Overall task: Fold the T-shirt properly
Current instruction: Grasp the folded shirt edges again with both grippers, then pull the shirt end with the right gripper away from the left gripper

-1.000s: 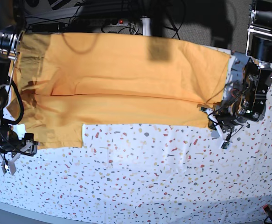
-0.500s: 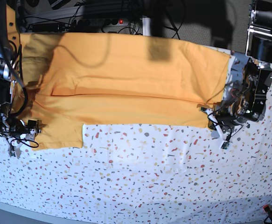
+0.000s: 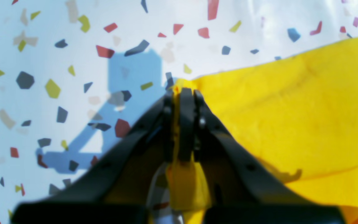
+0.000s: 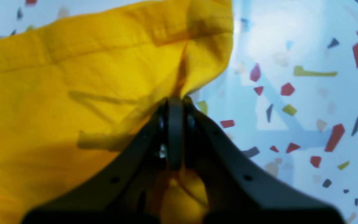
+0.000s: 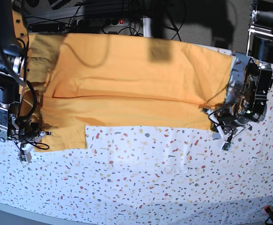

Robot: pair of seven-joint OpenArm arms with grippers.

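The left gripper [image 3: 182, 93] has its fingers pressed together on a corner of the mustard T-shirt [image 5: 127, 89], with yellow cloth pinched between them. The right gripper [image 4: 175, 102] is likewise clamped on a bunched hem corner of the T-shirt. The T-shirt lies spread flat across the far half of the table [image 5: 150, 183], stretched between the two grippers, one at each end. The table has a white covering speckled with coloured flecks; dark cables [image 5: 103, 11] hang beyond the T-shirt
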